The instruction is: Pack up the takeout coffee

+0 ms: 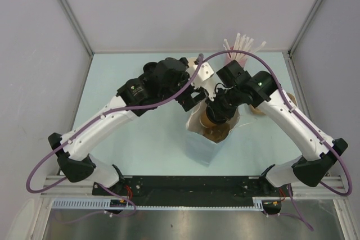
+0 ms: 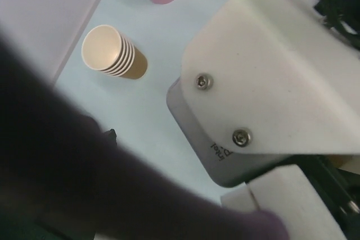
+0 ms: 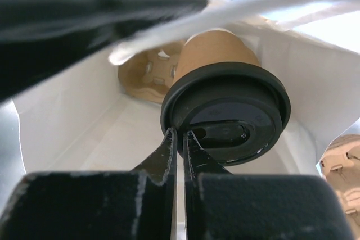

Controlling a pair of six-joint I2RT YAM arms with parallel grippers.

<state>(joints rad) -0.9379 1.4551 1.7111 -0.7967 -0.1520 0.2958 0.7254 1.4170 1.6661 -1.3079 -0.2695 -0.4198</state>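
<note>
Right hand pinching coffee, bag walls around

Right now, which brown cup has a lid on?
The single cup inside the white bag, capped in black, pinched by the right fingers; the stacked cups are open-topped.

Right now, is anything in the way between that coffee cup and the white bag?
Nothing visible is. The right hand grips the coffee cup by its black lid, inside the open white bag, with a brown cardboard tray lying deeper inside.
</note>
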